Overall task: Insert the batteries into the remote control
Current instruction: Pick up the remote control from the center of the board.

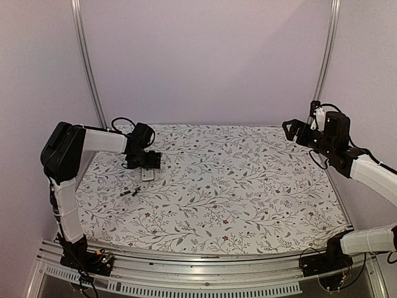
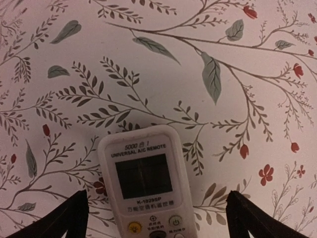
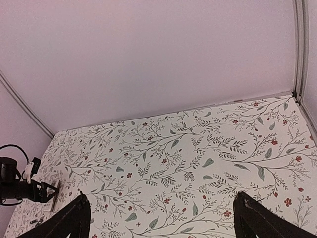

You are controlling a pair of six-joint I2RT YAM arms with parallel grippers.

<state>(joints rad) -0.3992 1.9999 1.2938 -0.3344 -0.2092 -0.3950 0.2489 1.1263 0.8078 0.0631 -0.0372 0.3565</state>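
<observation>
The remote control (image 2: 143, 181) lies face up on the floral cloth, its display and buttons showing; from above it is a small white slab (image 1: 147, 174). My left gripper (image 2: 158, 223) hovers right over it, jaws open wide, one dark fingertip on each side of the handset and clear of it. In the top view the left gripper (image 1: 144, 161) sits at the remote's far end. The batteries (image 1: 130, 192), two tiny dark cells, lie together on the cloth just in front-left of the remote. My right gripper (image 1: 291, 129) is raised at the far right, open and empty (image 3: 163, 223).
The floral cloth (image 1: 236, 186) covers the tabletop. Metal posts (image 1: 90, 68) stand at the back corners against a plain wall. A metal rail (image 1: 205, 273) with both arm bases runs along the near edge. The left arm's elbow (image 1: 62, 152) rises at the left edge.
</observation>
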